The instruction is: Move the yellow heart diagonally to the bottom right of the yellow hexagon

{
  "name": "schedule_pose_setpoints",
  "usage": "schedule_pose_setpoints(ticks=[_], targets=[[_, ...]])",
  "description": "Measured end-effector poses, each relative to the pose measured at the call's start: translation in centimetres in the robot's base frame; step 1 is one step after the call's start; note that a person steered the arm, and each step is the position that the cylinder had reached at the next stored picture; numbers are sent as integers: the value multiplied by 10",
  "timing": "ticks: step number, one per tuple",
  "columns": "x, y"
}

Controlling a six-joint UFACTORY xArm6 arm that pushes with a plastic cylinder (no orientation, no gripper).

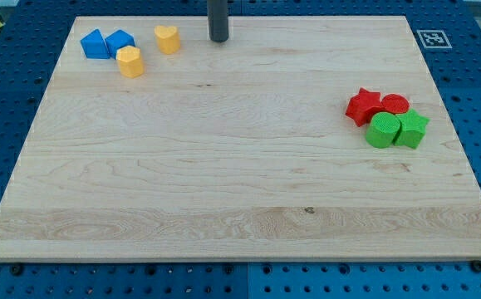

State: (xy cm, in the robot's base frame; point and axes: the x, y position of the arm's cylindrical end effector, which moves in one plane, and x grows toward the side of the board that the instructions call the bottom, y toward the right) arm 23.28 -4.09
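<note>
The yellow heart lies near the view's top left of the wooden board. The yellow hexagon sits a little below and to the left of it, apart from it. My tip is at the view's top centre, to the right of the yellow heart with a clear gap between them. It touches no block.
A blue triangle and a blue cube sit at the top left, next to the yellow hexagon. At the right sit a red star, a red cylinder, a green cylinder and a green block, clustered together.
</note>
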Motion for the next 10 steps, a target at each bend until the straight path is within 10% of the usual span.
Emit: schedule_pose_setpoints(ticks=[2, 5, 8, 10], targets=[[-31, -63], [116, -25], [27, -34], [45, -93]])
